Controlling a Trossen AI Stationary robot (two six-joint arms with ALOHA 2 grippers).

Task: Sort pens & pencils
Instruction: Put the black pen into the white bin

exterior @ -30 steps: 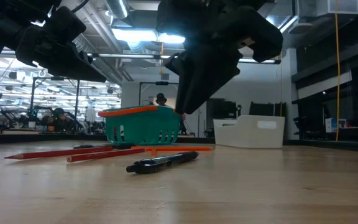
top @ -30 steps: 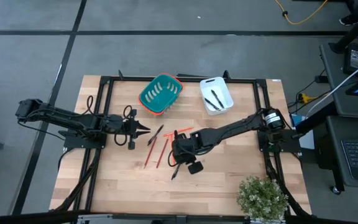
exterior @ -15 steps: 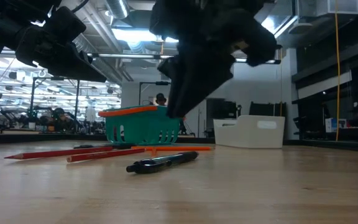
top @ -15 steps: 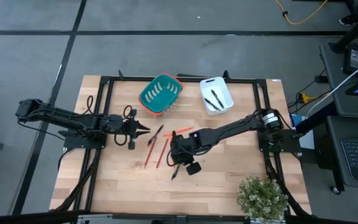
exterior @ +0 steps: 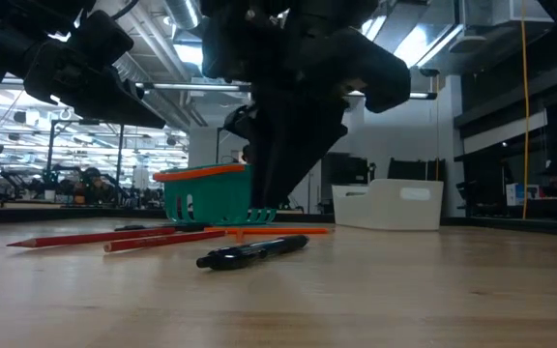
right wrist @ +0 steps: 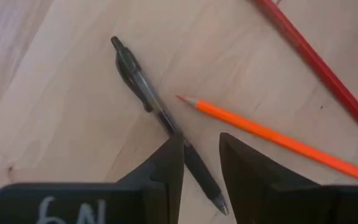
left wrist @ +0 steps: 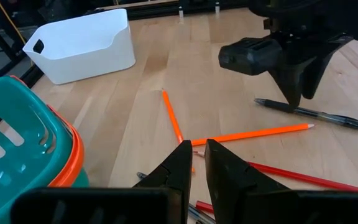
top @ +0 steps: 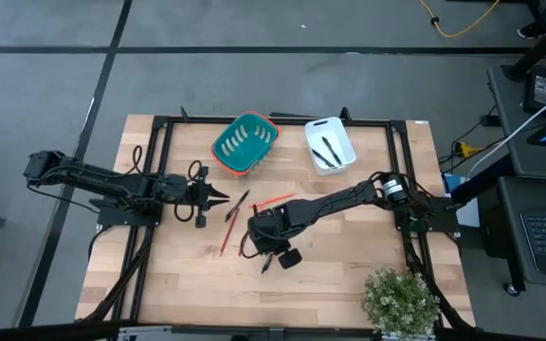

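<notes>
One black pen (right wrist: 151, 102) lies flat on the wood near the table's middle, and it also shows in the high view (top: 265, 263) and the low view (exterior: 254, 251). My right gripper (right wrist: 201, 149) is open and points down, hovering just over this pen with a finger on each side of its tip end. An orange pencil (right wrist: 260, 130) and a red pencil (right wrist: 316, 56) lie close by. A second pen (top: 242, 201) and orange pencils (top: 275, 201) lie in front of my left gripper (top: 222, 197). It hangs slightly open over the table's left half.
A teal basket (top: 245, 142) and a white bin (top: 341, 133) holding pens stand at the far edge. A red pencil (top: 226, 237) lies left of my right gripper. A potted plant (top: 401, 298) stands at the near right corner. Bare wood stretches along the near edge.
My right gripper has moved toward the table's left and come down, from beside the near pen to right over it. The pens, the pencils and my left arm have stayed where they were.
</notes>
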